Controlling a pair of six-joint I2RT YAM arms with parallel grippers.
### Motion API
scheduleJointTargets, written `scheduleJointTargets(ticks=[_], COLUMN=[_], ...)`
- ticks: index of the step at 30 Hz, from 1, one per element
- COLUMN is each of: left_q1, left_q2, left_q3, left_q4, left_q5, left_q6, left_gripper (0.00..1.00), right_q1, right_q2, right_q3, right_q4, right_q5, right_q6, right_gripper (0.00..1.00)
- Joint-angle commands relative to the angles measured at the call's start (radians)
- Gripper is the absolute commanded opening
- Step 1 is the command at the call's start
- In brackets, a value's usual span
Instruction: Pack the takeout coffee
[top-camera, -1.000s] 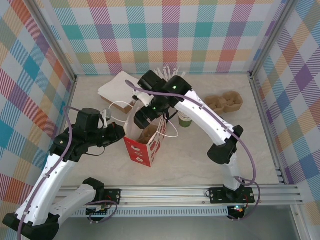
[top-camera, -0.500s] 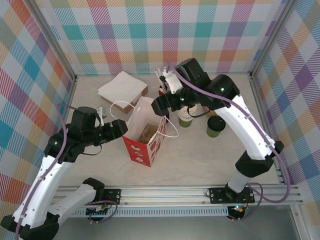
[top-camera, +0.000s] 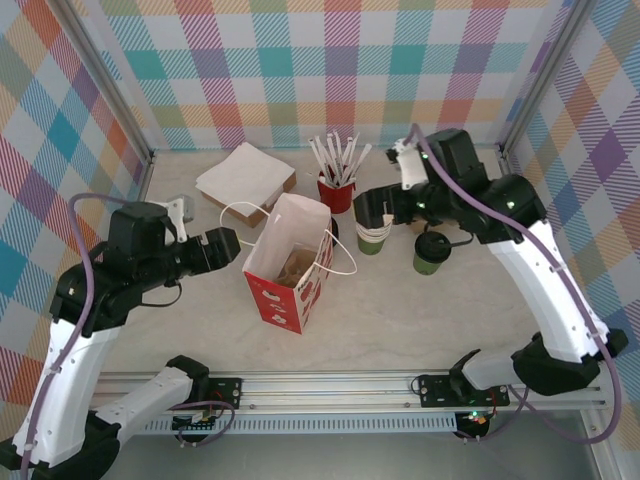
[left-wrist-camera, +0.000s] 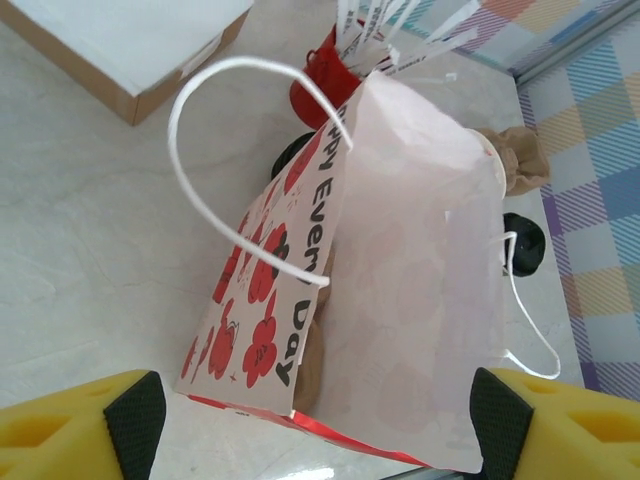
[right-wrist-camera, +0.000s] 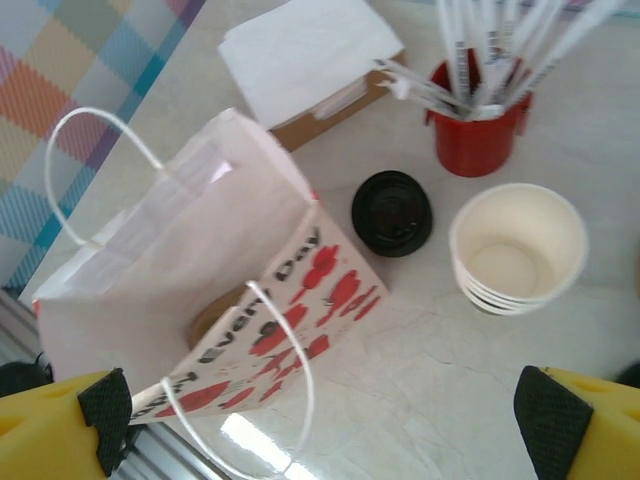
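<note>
With both jaws spread, empty, swing right jaws to nearby lidded coffee cup (top-camera: 431, 260). Grip below lid (top-camera: 433, 244), upright.

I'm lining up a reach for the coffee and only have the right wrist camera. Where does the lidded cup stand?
Observer: The takeout coffee stands upright just to the right of the stack of empty cups.
Operator: Is its lid properly on?
Observer: Yes, a black lid covers its top.
Operator: And where's the other arm?
Observer: The left gripper is just left of the paper bag, jaws open.
</note>
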Motion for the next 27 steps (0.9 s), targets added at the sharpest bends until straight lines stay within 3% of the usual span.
scheduleJointTargets(ticks=[1,5,14,21,27], left_q1=[-0.010,-0.009,-0.010,-0.014,-0.017], left_q2=[0.037,0.096,0.276,0.449,0.603], left_q3=[0.080,0.166,0.341,0.470,0.517], left_q4=[-0.064,-0.086,-0.109,-0.132,-0.168], left_q5=[-0.015,-0.019,0.046,0.163,0.136], left_q6=[0.109,0.169,0.319,0.471,0.574], left_gripper=[0.81,0.81,0.78,0.80,0.80], right_q1=[-0.049,-0.096,-0.097,-0.098,-0.098], right_q2=[-0.055,-0.105,-0.166,-0.171,-0.176], right_q3=[-0.064,-0.167,-0.366,-0.408,-0.422], right_q4=[0.015,0.013,0.000,-0.025,-0.033], right_q5=[-0.008,-0.005,0.114,0.197,0.218], right_q6=[0.029,0.047,0.067,0.069,0.066], right_gripper=[1.00,1.00,1.00,1.00,1.00])
